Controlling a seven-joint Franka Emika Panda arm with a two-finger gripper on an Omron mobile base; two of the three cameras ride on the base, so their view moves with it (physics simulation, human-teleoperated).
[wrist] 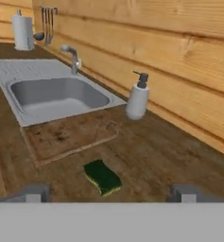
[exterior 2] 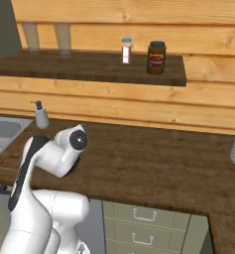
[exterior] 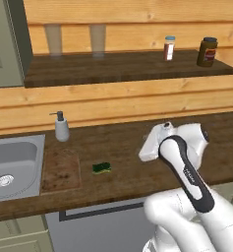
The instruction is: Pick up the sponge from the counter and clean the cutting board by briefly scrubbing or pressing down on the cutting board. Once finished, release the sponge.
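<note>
The sponge (exterior: 101,168) (wrist: 102,176) lies flat on the dark wood bench (exterior: 137,147) (exterior 2: 158,163) (wrist: 156,156), green side up, just beside the right edge of the cutting board (exterior: 61,170) (wrist: 68,135) but apart from it. The board lies against the grey sink (exterior: 14,165) (wrist: 56,94), with a white soap dispenser (exterior: 62,127) (exterior 2: 40,115) (wrist: 137,98) standing behind it near the wall. The tool (wrist: 111,193) hangs to the right of the sponge with its two fingertips (wrist: 33,193) spread wide and nothing between them.
</note>
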